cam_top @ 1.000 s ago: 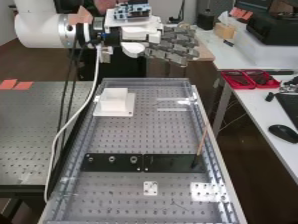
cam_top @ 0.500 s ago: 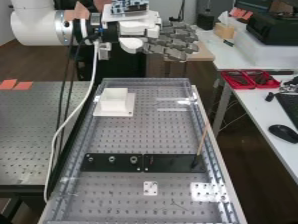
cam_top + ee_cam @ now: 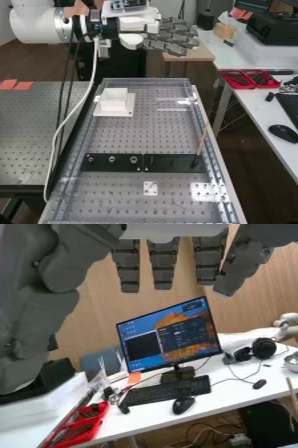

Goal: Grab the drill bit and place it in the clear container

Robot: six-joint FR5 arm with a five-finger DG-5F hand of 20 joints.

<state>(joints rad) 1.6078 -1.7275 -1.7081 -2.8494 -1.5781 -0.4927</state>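
Note:
High over the bench's far end, the hand is open, its fingers straight and spread with nothing between them. In the wrist view the hand has straight fingers, with the thumb apart from them. A thin brown rod with a dark lower end leans up from the right part of a black plate; whether it is the drill bit I cannot tell. Small round fittings sit in the plate's left part. A white square holder stands at the far left. Clear pieces lie at the far right; I cannot tell whether they form a container.
A clear-sided frame surrounds the perforated bench surface. Small metal plates lie near its front. On the side table are red trays and a mouse. The wrist view has a monitor and keyboard.
The hand has risen a little, its fingers staying straight. The rod, black plate and white holder have not moved.

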